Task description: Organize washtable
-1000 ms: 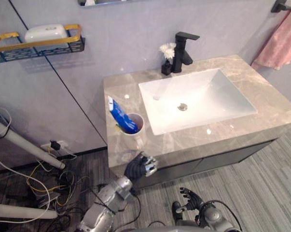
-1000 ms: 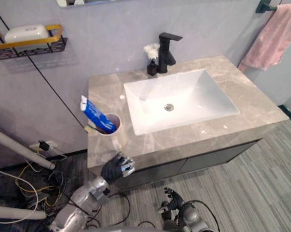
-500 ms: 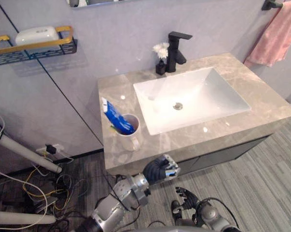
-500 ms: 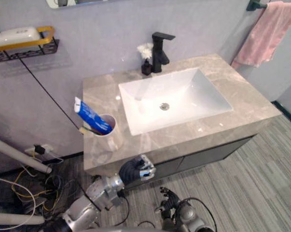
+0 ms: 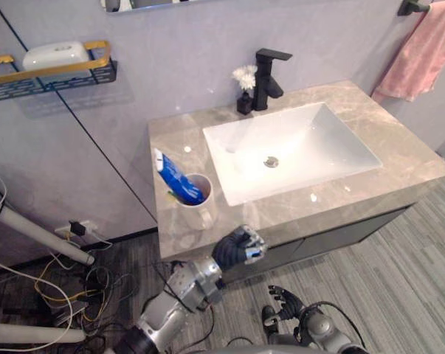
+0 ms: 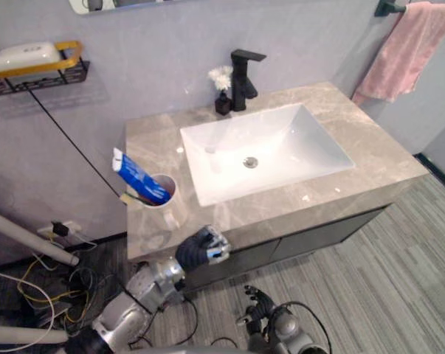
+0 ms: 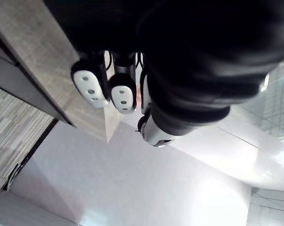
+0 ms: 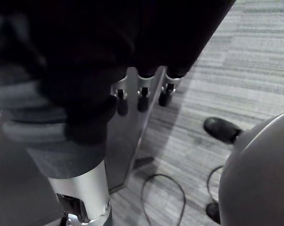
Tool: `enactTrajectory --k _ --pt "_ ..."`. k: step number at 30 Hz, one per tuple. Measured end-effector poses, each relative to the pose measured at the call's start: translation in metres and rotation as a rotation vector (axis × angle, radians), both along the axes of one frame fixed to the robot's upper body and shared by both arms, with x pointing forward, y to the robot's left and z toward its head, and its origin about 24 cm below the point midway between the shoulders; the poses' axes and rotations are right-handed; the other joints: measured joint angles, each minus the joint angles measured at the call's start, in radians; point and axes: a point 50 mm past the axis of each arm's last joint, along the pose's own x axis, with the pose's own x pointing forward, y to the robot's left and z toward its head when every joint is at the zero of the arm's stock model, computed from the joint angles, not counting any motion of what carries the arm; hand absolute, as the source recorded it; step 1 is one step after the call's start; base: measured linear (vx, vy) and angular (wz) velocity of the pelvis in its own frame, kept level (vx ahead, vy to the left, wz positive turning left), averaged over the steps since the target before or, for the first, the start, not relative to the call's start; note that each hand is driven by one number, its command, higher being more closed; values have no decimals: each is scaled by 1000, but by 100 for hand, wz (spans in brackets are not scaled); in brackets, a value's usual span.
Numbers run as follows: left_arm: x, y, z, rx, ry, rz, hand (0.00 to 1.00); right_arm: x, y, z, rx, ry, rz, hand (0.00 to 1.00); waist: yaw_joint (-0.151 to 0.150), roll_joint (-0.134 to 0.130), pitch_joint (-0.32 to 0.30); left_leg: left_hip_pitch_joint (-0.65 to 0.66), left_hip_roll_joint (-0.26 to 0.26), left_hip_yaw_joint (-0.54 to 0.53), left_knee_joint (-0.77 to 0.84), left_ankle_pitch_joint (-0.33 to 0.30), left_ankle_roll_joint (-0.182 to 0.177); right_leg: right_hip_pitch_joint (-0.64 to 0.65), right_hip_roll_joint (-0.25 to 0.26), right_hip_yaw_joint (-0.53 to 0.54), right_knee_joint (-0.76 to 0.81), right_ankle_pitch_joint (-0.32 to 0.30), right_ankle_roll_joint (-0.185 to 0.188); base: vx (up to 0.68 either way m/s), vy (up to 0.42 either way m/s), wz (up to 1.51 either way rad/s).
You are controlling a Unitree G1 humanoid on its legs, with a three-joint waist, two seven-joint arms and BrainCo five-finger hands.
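The grey marble washtable point(image 5: 403, 158) stood against the wall, and in the head views it sat where it had been half a second before. Its white sink point(image 5: 311, 151) took up the middle and right of the top. A pink towel point(image 5: 421, 55) hung from a bar at the far right. On the wall to the left, a gold-railed shelf point(image 5: 56, 74) carried a white soap box point(image 5: 56, 53).

The left hand point(image 5: 238, 247) was clenched and held nothing. It showed right at the front edge of the counter, just right of the cup. Since half a second earlier it had shifted a little up and to the left, from lower against the cabinet front. The right hand point(image 5: 285, 301) hung low over the striped floor point(image 5: 406, 295) with its fingers point(image 8: 142, 101) loose and spread, much as before.

A black faucet point(image 5: 268, 70) stood behind the sink. A white cup point(image 5: 198, 210) stood near the counter's front left corner, unmoved. A blue toothpaste tube point(image 5: 174, 175) leaned out of it to the left. A small black vase point(image 5: 244, 102) of white flowers stood touching the faucet's left side.
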Motion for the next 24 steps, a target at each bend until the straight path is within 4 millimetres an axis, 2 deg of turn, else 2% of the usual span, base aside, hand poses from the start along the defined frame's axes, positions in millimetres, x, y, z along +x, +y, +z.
enactTrajectory --k 8,15,24 --pt "0 10 3 52 -50 77 100 0 -1 0 2 1 -9 0 2 0 0 0 0 -12 1 0 0 5 -1 -12 3 0 0 0 0 4" --pt "-1 8 9 97 -119 69 100 0 -7 0 4 -2 -49 0 2 0 0 -1 1 -15 1 0 0 6 -1 -15 3 0 0 0 0 1" --pt "3 14 12 126 -156 102 100 0 -8 0 5 1 -57 0 2 0 0 -1 1 -15 1 0 0 6 -1 -15 3 0 0 0 0 0"
